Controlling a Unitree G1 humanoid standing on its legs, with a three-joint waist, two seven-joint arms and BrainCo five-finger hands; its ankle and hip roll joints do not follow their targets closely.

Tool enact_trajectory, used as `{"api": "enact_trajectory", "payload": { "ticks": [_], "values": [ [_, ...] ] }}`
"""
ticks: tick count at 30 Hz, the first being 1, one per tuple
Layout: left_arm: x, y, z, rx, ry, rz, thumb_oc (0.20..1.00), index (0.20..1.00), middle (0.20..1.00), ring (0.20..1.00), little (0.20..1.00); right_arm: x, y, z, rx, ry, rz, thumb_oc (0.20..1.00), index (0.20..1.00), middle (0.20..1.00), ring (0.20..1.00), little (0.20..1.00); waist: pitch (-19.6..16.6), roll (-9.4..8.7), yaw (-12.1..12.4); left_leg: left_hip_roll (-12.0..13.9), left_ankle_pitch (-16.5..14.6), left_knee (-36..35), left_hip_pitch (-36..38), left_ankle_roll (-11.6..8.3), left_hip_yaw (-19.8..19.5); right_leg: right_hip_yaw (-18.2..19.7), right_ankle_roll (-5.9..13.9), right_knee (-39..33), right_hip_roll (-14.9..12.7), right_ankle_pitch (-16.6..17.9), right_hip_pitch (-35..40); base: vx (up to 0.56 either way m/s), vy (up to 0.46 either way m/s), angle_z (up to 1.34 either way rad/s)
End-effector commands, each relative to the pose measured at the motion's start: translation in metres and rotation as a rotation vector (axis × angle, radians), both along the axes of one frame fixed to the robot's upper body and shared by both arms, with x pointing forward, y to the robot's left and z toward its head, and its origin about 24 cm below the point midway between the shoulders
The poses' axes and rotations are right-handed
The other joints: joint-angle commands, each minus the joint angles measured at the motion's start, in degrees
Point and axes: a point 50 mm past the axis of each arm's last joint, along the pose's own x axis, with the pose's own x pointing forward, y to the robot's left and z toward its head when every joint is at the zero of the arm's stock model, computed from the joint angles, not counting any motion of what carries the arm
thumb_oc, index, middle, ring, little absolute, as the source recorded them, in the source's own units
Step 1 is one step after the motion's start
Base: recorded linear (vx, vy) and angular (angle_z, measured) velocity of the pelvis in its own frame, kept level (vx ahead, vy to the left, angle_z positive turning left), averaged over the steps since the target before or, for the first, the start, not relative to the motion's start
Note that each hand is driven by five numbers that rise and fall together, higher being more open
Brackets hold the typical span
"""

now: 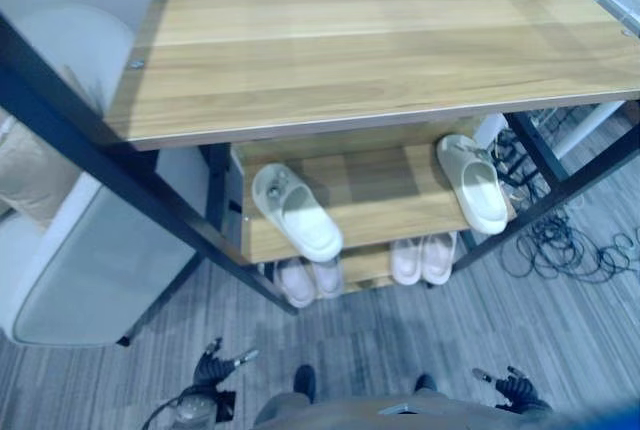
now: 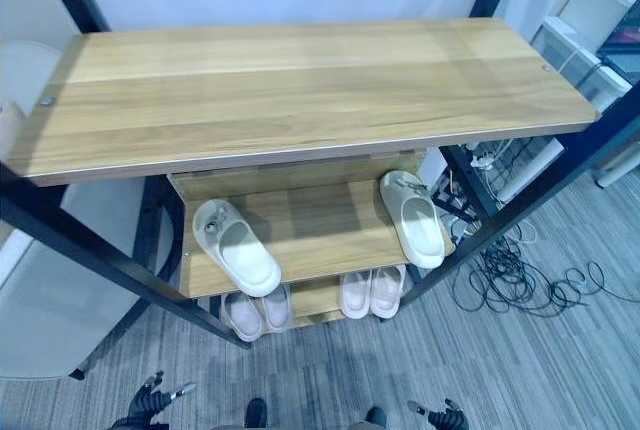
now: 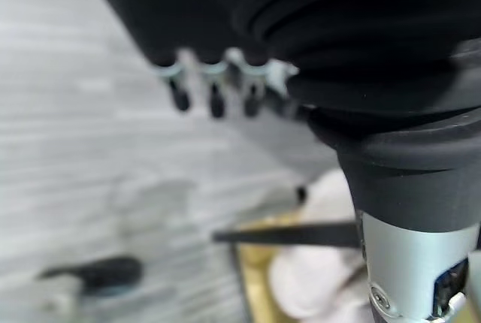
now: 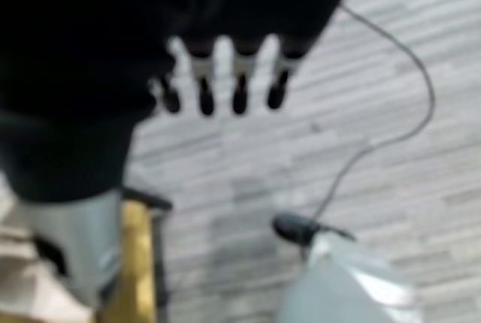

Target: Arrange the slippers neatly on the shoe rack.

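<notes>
A black-framed shoe rack [image 1: 300,60] with wooden shelves stands before me. On its middle shelf lie two cream slippers: one [image 1: 297,212] at the left, turned askew, and one [image 1: 472,182] at the right. The lowest shelf holds two pairs of pinkish slippers, the left pair [image 1: 308,280] and the right pair [image 1: 423,258]. My left hand [image 1: 212,370] hangs low at the bottom left, fingers relaxed and holding nothing. My right hand [image 1: 515,386] hangs at the bottom right, likewise open and empty. Both are well away from the rack.
A white cushioned seat [image 1: 70,270] stands left of the rack. Tangled black cables [image 1: 565,245] lie on the grey floor at the right. The top shelf is bare wood.
</notes>
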Motion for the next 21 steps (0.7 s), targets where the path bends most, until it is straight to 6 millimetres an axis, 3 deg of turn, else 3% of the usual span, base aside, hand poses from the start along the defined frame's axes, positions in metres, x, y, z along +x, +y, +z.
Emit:
{"api": "enact_trajectory", "payload": {
  "ticks": [1, 9, 14, 15, 16, 19, 21],
  "values": [
    [-0.001, -0.005, -0.002, -0.003, 0.011, -0.010, 1.000, 1.000, 1.000, 1.000, 1.000, 0.014, -0.014, 0.009, -0.076, -0.038, 0.084, 1.000, 1.000, 1.000, 1.000, 1.000, -1.93, -0.80, 2.21, -0.24, -0.22, 5.96, -1.97, -2.11, -0.39, 2.73, -1.63, -1.42, 4.14, 3.19, 3.46, -0.07, -0.114, 0.07],
    [-0.003, -0.009, -0.006, -0.021, 0.037, 0.043, 1.000, 1.000, 1.000, 1.000, 1.000, 0.035, 0.011, 0.009, -0.036, -0.086, 0.233, 1.000, 1.000, 1.000, 1.000, 1.000, -2.35, -1.01, 1.78, 2.27, 2.33, 3.44, -0.31, -3.14, -0.21, 2.66, -2.81, -5.66, 6.71, 1.00, 5.62, -0.02, -0.146, -0.09],
    [0.011, -0.015, -0.004, -0.029, 0.000, 0.018, 1.000, 1.000, 1.000, 1.000, 1.000, 0.044, 0.021, 0.011, -0.028, -0.115, 0.304, 1.000, 1.000, 1.000, 1.000, 1.000, -1.52, -0.83, 1.84, 2.91, 4.42, 2.21, -1.70, -4.27, -1.14, 0.70, -3.15, -7.10, 7.31, 0.13, 5.60, -0.06, -0.063, 0.02],
    [0.019, -0.015, -0.003, -0.027, -0.019, 0.011, 1.000, 1.000, 1.000, 1.000, 1.000, 0.047, 0.021, 0.012, -0.036, -0.127, 0.325, 1.000, 1.000, 1.000, 1.000, 1.000, -0.97, -0.95, 1.73, 3.01, 4.91, 3.16, -3.29, -4.89, -0.55, -0.03, -3.09, -7.69, 7.07, 0.34, 5.52, -0.18, 0.062, 0.42],
    [0.028, -0.017, -0.001, -0.028, -0.050, 0.003, 1.000, 1.000, 1.000, 1.000, 1.000, 0.052, 0.023, 0.015, -0.050, -0.140, 0.382, 1.000, 1.000, 1.000, 1.000, 1.000, -0.49, -1.34, 1.27, 4.24, 4.72, 4.73, -4.59, -5.23, 2.60, -1.03, -3.10, -7.77, 6.28, 0.80, 4.55, -0.16, 0.107, 0.55],
    [0.032, -0.019, 0.001, -0.031, -0.072, 0.002, 1.000, 1.000, 1.000, 1.000, 1.000, 0.061, 0.031, 0.019, -0.059, -0.173, 0.469, 1.000, 1.000, 1.000, 1.000, 1.000, -0.09, -1.40, 1.52, 5.65, 5.14, 4.83, -4.99, -5.69, 0.59, -0.58, -2.92, -7.14, 6.27, 1.04, 4.23, -0.02, 0.111, 0.35],
    [0.033, -0.020, 0.000, -0.018, -0.055, -0.033, 1.000, 1.000, 1.000, 1.000, 1.000, 0.060, 0.040, 0.017, -0.043, -0.171, 0.518, 1.000, 1.000, 1.000, 1.000, 1.000, -1.31, -0.98, 0.86, 5.71, 5.30, 0.27, -2.42, -5.54, 0.87, 0.31, -2.65, -6.91, 6.33, 1.26, 4.71, 0.11, 0.173, 0.08]
  ]
}}
